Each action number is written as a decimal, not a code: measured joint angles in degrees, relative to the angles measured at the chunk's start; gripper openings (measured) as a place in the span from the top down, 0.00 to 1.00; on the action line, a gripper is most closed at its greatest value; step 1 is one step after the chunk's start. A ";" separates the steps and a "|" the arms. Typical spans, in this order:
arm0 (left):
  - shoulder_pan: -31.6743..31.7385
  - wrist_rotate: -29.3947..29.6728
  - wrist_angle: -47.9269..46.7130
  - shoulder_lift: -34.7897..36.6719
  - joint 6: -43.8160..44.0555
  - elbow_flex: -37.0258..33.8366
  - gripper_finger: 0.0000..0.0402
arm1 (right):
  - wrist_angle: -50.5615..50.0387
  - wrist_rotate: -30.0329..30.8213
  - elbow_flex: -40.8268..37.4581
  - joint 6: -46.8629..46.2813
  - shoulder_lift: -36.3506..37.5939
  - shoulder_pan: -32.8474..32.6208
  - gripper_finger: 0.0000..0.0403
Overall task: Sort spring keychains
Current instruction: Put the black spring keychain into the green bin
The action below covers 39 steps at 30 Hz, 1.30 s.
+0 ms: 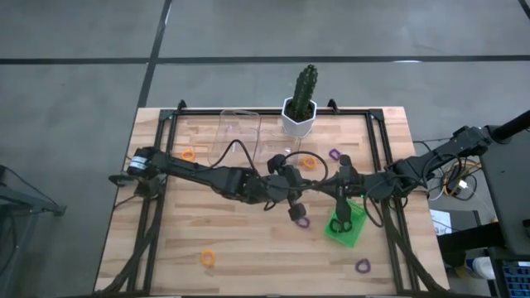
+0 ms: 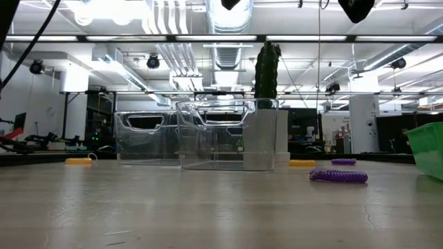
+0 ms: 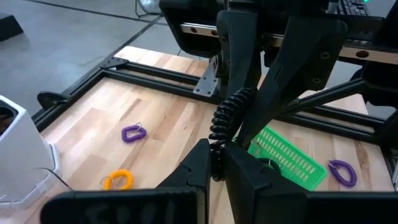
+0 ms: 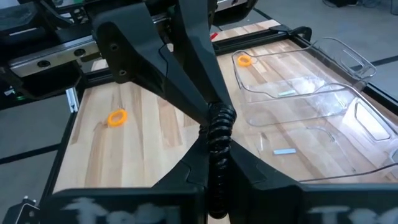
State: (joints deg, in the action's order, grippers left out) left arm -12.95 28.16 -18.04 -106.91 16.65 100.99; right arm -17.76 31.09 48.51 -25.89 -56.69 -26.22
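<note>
While both end effectors meet above mid-surface, my right end effector [image 4: 214, 163] clamps the black spring keychain [image 4: 217, 134]; the left end effector [image 3: 214, 163] pinches its other end. I'd release left gently, avoiding stretching the coil.

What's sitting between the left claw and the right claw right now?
A black spring keychain bridges the gap: the left claw pinches one end, the right claw the other. Both wrist views show it.

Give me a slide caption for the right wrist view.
Both grippers pinch one black spring keychain between them above the wooden table, clear trays alongside.
</note>
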 joint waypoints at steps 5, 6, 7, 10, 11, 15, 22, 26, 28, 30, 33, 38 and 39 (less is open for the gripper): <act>-0.02 -0.04 0.00 0.00 -1.64 0.00 0.92 | 0.00 0.00 0.00 0.50 0.00 0.00 0.96; -0.02 -0.04 0.00 0.00 -1.98 0.00 0.92 | 0.00 0.00 0.00 0.59 0.00 0.00 0.96; -0.02 -0.04 0.00 0.00 -2.19 0.00 0.92 | 0.00 0.00 0.00 0.59 0.00 0.00 0.96; -0.02 -0.04 0.00 0.00 -3.09 0.00 0.92 | 0.00 0.00 0.00 0.59 0.00 0.00 0.96; -0.02 -0.04 0.00 0.00 -3.14 0.00 0.92 | 0.00 0.00 0.00 0.59 0.00 0.00 0.96; 0.04 -0.06 -0.02 0.00 -3.49 -0.02 0.92 | 0.00 0.00 0.00 0.59 0.00 0.00 0.96; 0.09 -0.17 -0.02 0.00 -5.73 -0.02 0.85 | 0.00 0.00 0.00 0.58 0.00 0.02 0.96; 0.09 0.13 -0.03 0.00 -6.21 -0.02 0.74 | 0.00 0.00 0.00 0.57 0.02 0.02 0.96; 0.11 0.46 -0.03 0.00 -6.21 -0.02 0.69 | 0.00 0.00 0.00 0.47 0.02 0.02 0.96; 0.15 1.10 -0.04 0.00 -6.21 -0.02 0.65 | -0.01 0.00 0.00 0.48 0.02 0.02 0.96; 0.15 4.37 -0.56 0.03 -6.42 -0.02 0.62 | -0.67 0.01 0.00 0.40 0.04 0.02 0.96; 0.17 10.14 -4.87 1.22 -6.18 -0.04 0.62 | -5.17 0.06 0.00 -2.44 0.46 0.02 0.96; 0.17 10.92 -5.77 1.93 -5.77 -0.04 0.62 | -6.26 0.08 0.00 -3.38 0.69 0.01 0.96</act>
State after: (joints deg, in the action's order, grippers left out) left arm -12.78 39.08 -23.81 -104.98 10.88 100.95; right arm -24.02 31.17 48.51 -29.28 -56.00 -26.21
